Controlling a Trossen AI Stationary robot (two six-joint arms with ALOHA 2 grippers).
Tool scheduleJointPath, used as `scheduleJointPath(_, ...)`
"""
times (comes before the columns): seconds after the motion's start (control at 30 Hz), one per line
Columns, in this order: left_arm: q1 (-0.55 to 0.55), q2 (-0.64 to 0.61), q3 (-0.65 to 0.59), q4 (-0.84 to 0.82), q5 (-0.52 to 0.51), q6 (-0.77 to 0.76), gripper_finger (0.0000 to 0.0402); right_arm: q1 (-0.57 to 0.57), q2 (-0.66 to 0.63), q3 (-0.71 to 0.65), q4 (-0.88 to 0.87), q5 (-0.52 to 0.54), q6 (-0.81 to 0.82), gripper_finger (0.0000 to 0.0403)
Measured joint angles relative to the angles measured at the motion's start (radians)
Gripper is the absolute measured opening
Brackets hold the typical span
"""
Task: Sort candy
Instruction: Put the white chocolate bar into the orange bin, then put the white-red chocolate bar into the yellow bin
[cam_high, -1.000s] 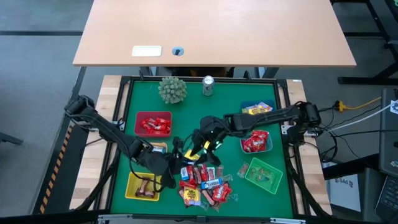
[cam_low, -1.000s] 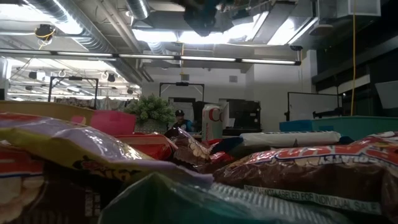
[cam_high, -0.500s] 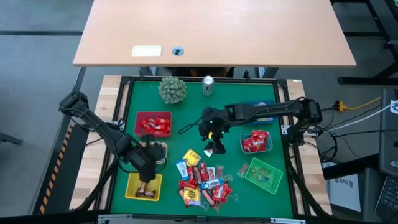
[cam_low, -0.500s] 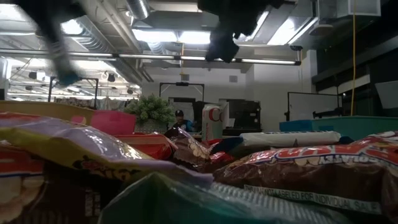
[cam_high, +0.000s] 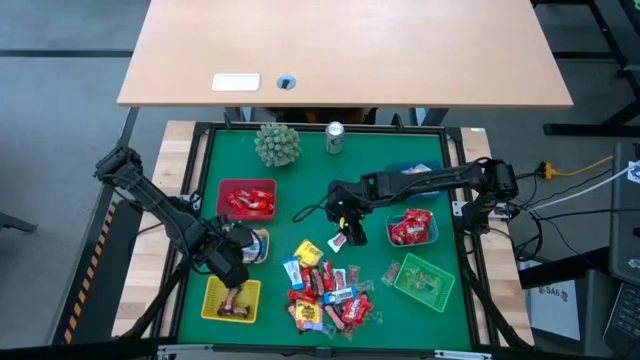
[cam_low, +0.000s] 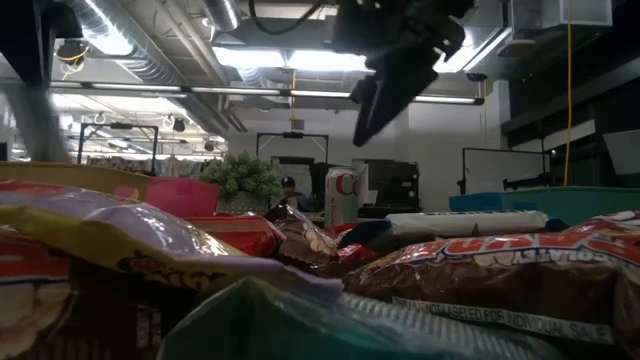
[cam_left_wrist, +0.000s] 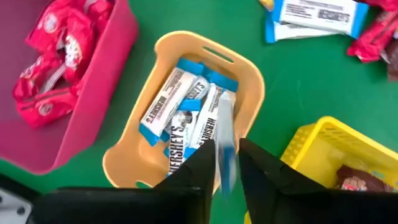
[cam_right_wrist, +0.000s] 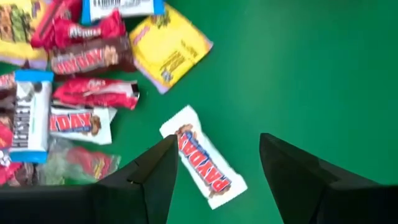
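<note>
L gripper (cam_left_wrist: 227, 163) hangs over the tan basket (cam_left_wrist: 249, 74), jaws parting, blue-white bar (cam_left_wrist: 225, 146) slipping between them; could snag and land outside. Candy pile (cam_high: 325, 290) sits near the mat's front edge. R gripper (cam_right_wrist: 214, 163) spread wide above a white bar (cam_right_wrist: 202, 165) w/ nothing held; a skewed drop might shove it.

We see two arms, both matte black, built of slim tubular links with bulkier rounded joint housings. Left gripper (cam_left_wrist: 222, 163): two dark, flat, wedge-shaped fingers. Right gripper (cam_right_wrist: 214, 163): same dark fingers, broad angular faces. Thin black cable loops off right arm wrist. No markings or screws discernible.
</note>
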Motion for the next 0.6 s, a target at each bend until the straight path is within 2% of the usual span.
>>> scheduleJointPath(0.13,0.0,0.0,0.0,-0.016,-0.021,-0.057,0.0092,0.0,0.0,-0.047,0.025,0.0,-0.001,0.0225)
scheduleJointPath(0.3,0.0,0.0,0.0,-0.004,-0.12,-0.067,0.0123,0.0,0.0,-0.09,0.034,0.0,-0.041,0.0225)
scheduleJointPath(0.43,0.0,0.0,0.0,0.018,-0.214,-0.066,0.0135,0.0,0.0,-0.134,0.061,-0.002,-0.067,0.0225)
scheduleJointPath(0.6,0.0,0.0,0.0,0.037,-0.278,-0.066,0.0137,0.0,0.0,-0.213,0.139,-0.002,-0.103,0.0225)
